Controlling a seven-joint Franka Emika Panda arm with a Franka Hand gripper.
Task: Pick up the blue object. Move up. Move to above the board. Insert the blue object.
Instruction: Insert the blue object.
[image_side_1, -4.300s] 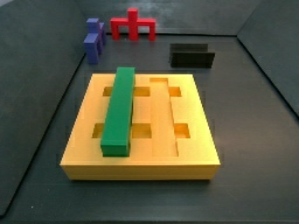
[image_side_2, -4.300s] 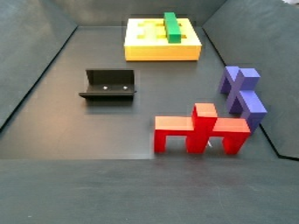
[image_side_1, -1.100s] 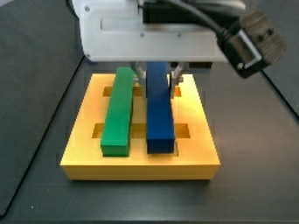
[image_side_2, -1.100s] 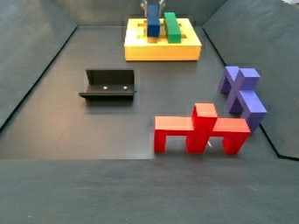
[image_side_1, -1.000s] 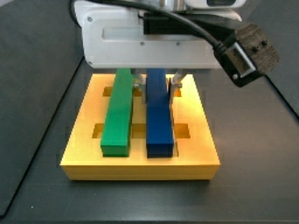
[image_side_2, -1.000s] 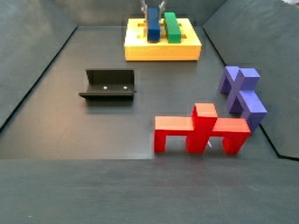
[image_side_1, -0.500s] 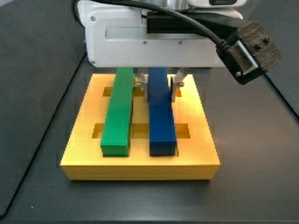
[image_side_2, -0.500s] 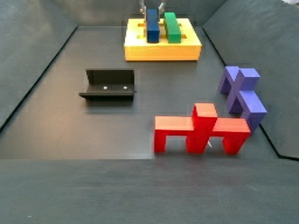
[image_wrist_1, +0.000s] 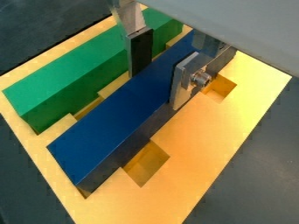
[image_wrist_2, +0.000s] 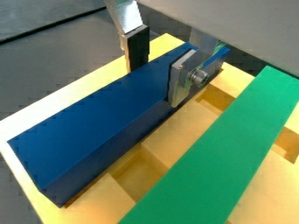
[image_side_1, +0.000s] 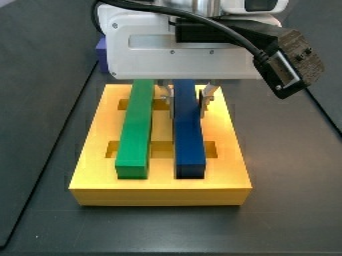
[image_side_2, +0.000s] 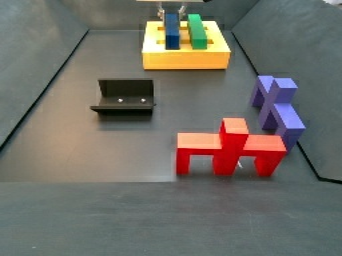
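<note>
The blue object (image_side_1: 191, 135) is a long dark blue bar lying lengthwise in a groove of the yellow board (image_side_1: 160, 186), beside the green bar (image_side_1: 134, 125). It also shows in both wrist views (image_wrist_1: 111, 131) (image_wrist_2: 100, 140) and in a side view (image_side_2: 173, 31). My gripper (image_side_1: 191, 95) hangs over the far part of the board, its fingers (image_wrist_1: 183, 83) (image_wrist_2: 133, 48) straddling the bar's far end, pads against its sides. In both wrist views the gripper (image_wrist_1: 160, 68) (image_wrist_2: 156, 63) is shut on the blue bar.
A violet-blue stepped block (image_side_2: 277, 103) and a red piece (image_side_2: 230, 149) stand on the dark floor away from the board (image_side_2: 185, 57). The fixture (image_side_2: 124, 97) stands off to one side. Dark walls ring the floor.
The blue bar has been lowered into the empty groove beside the green bar, with the gripper still around it.
</note>
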